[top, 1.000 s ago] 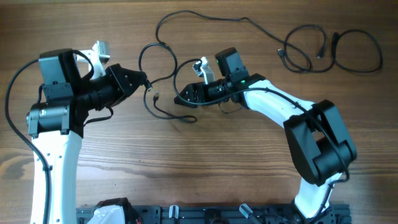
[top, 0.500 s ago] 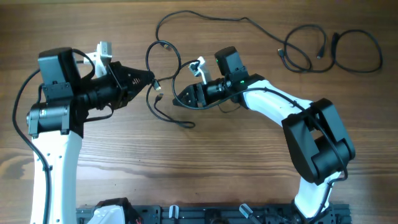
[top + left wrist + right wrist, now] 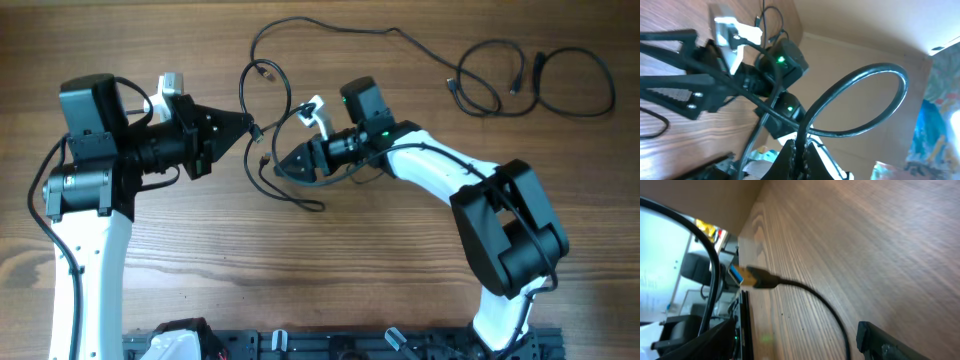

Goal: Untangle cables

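Observation:
A tangled black cable (image 3: 283,98) lies at the table's middle, its loops between my two grippers. My left gripper (image 3: 249,128) is shut on one strand of it. In the left wrist view the cable (image 3: 875,70) arcs up in a loop out of the shut gripper (image 3: 802,152). My right gripper (image 3: 284,163) is just to the right, open, with a strand running between its spread fingers. In the right wrist view the gripper (image 3: 797,330) is open over the wood, and a blue-tipped plug (image 3: 747,275) of the cable lies ahead of it.
A long cable (image 3: 340,28) runs along the back towards two coiled cables at the back right, one (image 3: 488,82) beside the other (image 3: 577,84). A black rail (image 3: 330,345) lines the front edge.
My left gripper has moved right and lifted its strand, drawing the loop upward. My right gripper has shifted a little left towards it. The cable's lower loop has been dragged right.

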`<state>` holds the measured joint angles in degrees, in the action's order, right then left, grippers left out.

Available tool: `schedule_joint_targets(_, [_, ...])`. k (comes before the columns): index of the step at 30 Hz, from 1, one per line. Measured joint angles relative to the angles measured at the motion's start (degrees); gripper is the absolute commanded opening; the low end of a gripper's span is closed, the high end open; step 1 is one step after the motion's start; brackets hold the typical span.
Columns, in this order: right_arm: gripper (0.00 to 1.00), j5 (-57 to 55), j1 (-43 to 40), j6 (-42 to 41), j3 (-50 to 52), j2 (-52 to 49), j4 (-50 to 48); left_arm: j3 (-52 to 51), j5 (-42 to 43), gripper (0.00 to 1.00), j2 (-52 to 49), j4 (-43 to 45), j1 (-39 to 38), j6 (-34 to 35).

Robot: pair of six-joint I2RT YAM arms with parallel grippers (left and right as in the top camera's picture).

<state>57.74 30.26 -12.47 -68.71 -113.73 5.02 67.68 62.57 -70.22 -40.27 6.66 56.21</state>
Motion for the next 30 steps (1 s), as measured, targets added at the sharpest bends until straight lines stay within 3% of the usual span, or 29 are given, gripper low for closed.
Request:
schedule_joint_targets(7, [0.77, -1.4, 3.9, 0.4, 0.0, 0.0, -1.4, 0.0, 0.9, 0.04, 0.0, 2.8, 0.0, 4.2])
schedule_joint_targets(20, [0.67, -17.9, 7.5, -7.2, 0.0, 0.0, -12.4, 0.0, 1.2, 0.04, 0.0, 2.1, 0.0, 5.6])
schedule_joint_targets(25, [0.51, -20.5, 9.2, -8.1, 0.0, 0.0, -12.4, 0.0, 1.4, 0.04, 0.0, 2.1, 0.0, 5.7])
schedule_joint_targets(30, [0.47, -21.4, 9.2, -8.5, 0.0, 0.0, -13.7, 0.0, 1.4, 0.04, 0.0, 2.1, 0.0, 5.6])
